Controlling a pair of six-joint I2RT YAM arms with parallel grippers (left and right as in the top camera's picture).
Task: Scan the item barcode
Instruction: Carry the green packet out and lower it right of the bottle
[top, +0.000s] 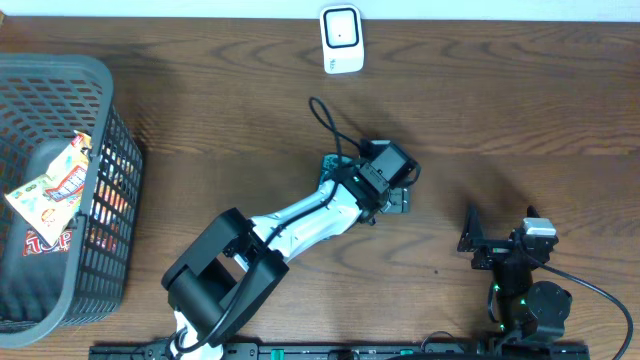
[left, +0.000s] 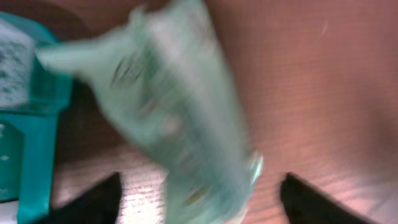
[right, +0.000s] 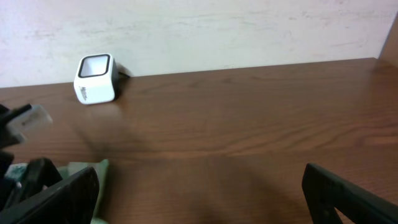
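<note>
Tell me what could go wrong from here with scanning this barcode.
1. The pale green packet looks loose between the open left jaws, so it may land barcode-down.
2. The teal box lies beside it and could get nudged.
3. The white scanner stands far from the packet, a long carry.

1. Item (left: 180, 118): pale green pkt w/ faint print, showing blurred, slanting top-left to btm-right over the brown bench (top: 500, 100), just right of a teal box (left: 31, 124).
2. Scanner (top: 342, 38): small white unit w/ dark-framed window, sitting upright at bench's far edge, well apart from item.
</note>
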